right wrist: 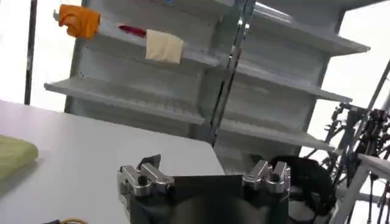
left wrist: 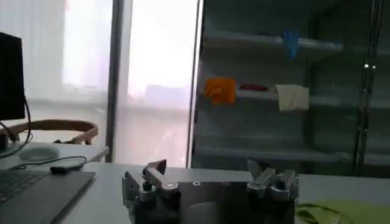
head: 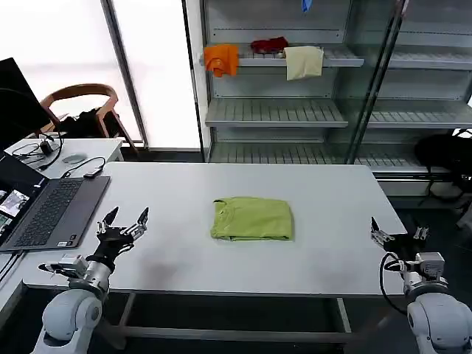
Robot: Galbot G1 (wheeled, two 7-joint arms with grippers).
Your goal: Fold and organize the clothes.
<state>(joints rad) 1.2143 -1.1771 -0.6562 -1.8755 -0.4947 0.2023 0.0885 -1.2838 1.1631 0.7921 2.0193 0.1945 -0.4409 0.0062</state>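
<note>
The lime-green T-shirt [head: 252, 218] lies folded into a neat rectangle at the middle of the white table [head: 324, 199]. Its edge also shows in the left wrist view [left wrist: 344, 213] and the right wrist view [right wrist: 13, 155]. My left gripper [head: 127, 218] hovers over the table's front left, open and holding nothing, well left of the shirt. At the table's front right corner my right gripper [head: 398, 233] stands open, also with nothing in it. In each wrist view the fingers [left wrist: 155, 169] [right wrist: 149, 165] are spread wide apart.
An open laptop [head: 51, 210] with cables sits at the table's left end. Behind the table stands a shelf unit [head: 295, 110] with an orange cloth [head: 221, 59], a red cloth [head: 269, 44] and a cream cloth [head: 304, 62]. A wooden chair [head: 77, 99] is at the back left.
</note>
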